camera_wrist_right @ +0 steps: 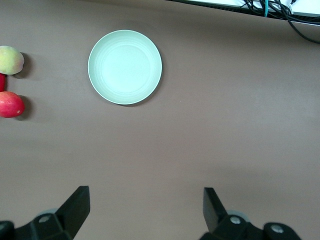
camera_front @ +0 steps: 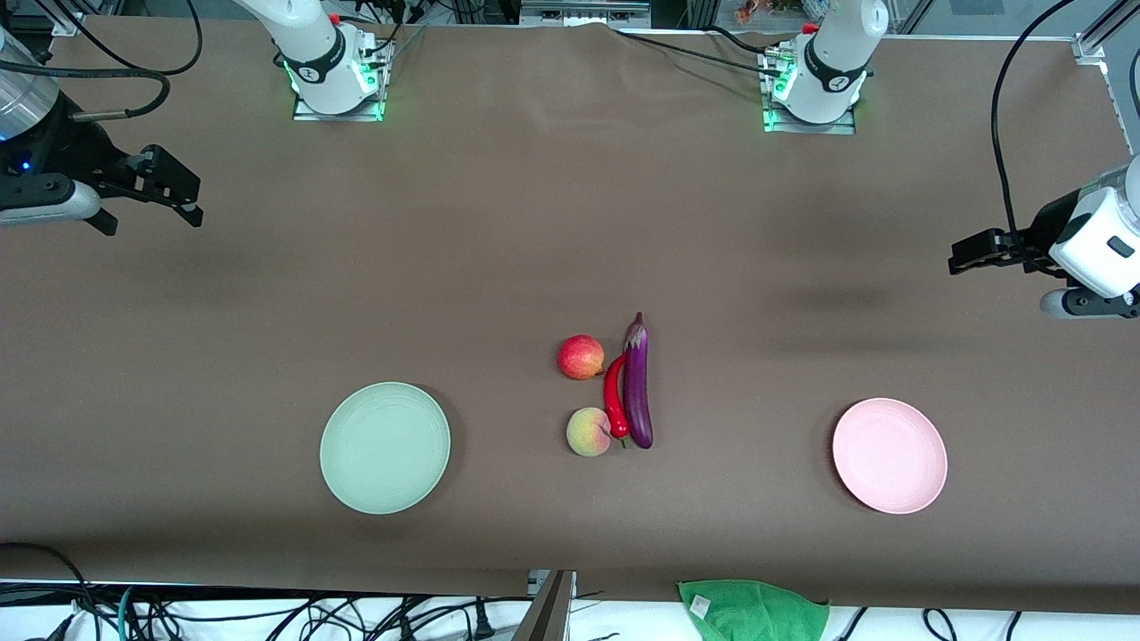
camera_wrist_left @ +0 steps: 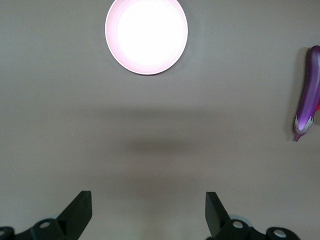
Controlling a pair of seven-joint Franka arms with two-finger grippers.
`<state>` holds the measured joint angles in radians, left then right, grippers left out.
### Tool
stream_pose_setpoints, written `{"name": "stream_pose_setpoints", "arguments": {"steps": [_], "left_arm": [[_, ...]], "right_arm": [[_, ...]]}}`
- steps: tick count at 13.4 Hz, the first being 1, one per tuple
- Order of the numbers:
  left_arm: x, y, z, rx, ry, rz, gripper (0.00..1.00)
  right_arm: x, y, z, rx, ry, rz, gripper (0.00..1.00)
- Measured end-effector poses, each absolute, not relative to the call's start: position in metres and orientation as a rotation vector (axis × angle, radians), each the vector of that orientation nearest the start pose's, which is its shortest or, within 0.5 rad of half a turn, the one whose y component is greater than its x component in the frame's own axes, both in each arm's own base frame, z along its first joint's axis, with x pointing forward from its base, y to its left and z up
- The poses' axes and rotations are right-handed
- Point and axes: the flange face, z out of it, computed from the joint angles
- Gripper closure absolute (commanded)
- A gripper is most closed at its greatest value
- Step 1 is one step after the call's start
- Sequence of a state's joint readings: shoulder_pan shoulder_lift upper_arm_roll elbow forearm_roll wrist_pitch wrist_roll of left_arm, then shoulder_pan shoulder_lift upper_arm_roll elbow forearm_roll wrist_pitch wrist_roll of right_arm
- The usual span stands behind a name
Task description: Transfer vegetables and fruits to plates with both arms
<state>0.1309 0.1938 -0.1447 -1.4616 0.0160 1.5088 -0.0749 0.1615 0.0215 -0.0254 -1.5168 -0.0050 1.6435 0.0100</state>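
- Nearest you, at about 5 o'clock in the front view, a crumpled green terry cloth (camera_front: 753, 610) hangs over the table's edge.
- You have open brown tabletop (camera_front: 534, 223) around both plates and between them and the produce.
- At 8 o'clock lies the round, flat, pale mint green plastic plate (camera_front: 338, 445), with nothing on it; at 4 o'clock the matching pale pink plate (camera_front: 889, 456) is likewise bare.
- Between the plates, just toward 6 o'clock from centre, the produce sits bunched on the table: the long glossy purple eggplant (camera_front: 638, 392) lies against the curved shiny red chili pepper (camera_front: 614, 401).
- Beside the chili are the round red pomegranate-like fruit (camera_front: 581, 357) and, nearer the camera, the yellow-pink peach (camera_front: 588, 432).
- At 10 o'clock the right gripper (camera_front: 183, 191) hangs over bare table, fingers spread wide, holding nothing.
- At 3 o'clock the left gripper (camera_front: 966, 252) hangs over bare table too, fingers wide and empty.
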Motion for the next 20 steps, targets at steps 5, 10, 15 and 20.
{"name": "stream_pose_setpoints", "arguments": {"steps": [5,10,15,20], "left_arm": [[0.602,0.001,0.559,-3.137,-0.097,0.228,0.0],[0.602,0.001,0.559,-3.137,-0.097,0.228,0.0],[0.602,0.001,0.559,-3.137,-0.097,0.228,0.0],[0.603,0.001,0.559,-3.137,-0.097,0.227,0.0]], "right_arm": [[0.565,0.077,0.646,-3.127,-0.197,-0.181,0.0],[0.577,0.079,0.632,-3.127,-0.196,-0.189,0.0],[0.577,0.079,0.638,-3.125,-0.195,-0.213,0.0],[0.579,0.102,0.605,-3.144,-0.277,-0.035,0.0]]}}
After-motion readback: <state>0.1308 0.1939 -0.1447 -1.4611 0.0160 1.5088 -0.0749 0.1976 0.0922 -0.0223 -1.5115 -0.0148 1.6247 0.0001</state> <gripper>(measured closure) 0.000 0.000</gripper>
